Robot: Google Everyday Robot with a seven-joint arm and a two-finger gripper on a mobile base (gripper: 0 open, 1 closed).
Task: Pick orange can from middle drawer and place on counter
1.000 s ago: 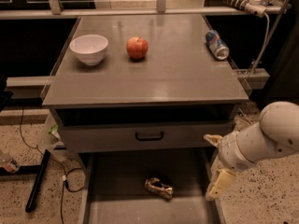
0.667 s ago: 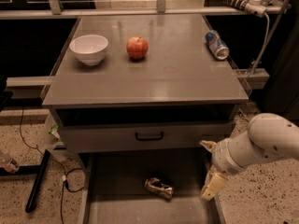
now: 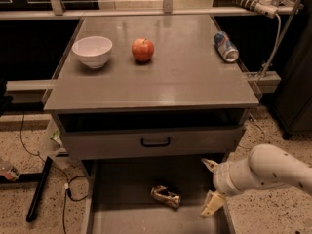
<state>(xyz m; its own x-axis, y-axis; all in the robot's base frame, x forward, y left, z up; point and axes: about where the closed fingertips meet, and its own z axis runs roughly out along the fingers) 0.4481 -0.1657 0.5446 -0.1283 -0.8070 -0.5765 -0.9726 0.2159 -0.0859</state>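
Over the last second my arm has moved mostly down and slightly left, so that my gripper now hangs over the right side of the open middle drawer, at the lower right of the frame. It was further out toward the drawer's right wall a moment ago. My jaws stand apart, one tan finger higher in the frame and one lower, with a clear gap between them that faces left toward the can. They hold nothing.

The orange can has not moved. It lies on its side on the drawer floor, low in the centre of the frame, crumpled and shiny, and it is near my gripper but not touching it. The gap between us has shrunk, and that is the only real change.

I judge that I am partway through the reach, with the grasp not yet begun. Next I need to travel further left and bring my fingers down on either side of the can's body. Its dented surface may make it roll or slip when I close on it.

The counter fills the upper middle of the frame, above the shut drawer front with a black handle. A white bowl sits at its upper left, with a red apple beside it. A blue-and-silver can lies at its upper right. The front part of the slab looks bare, so I judge it a fair spot for the can once I lift it.
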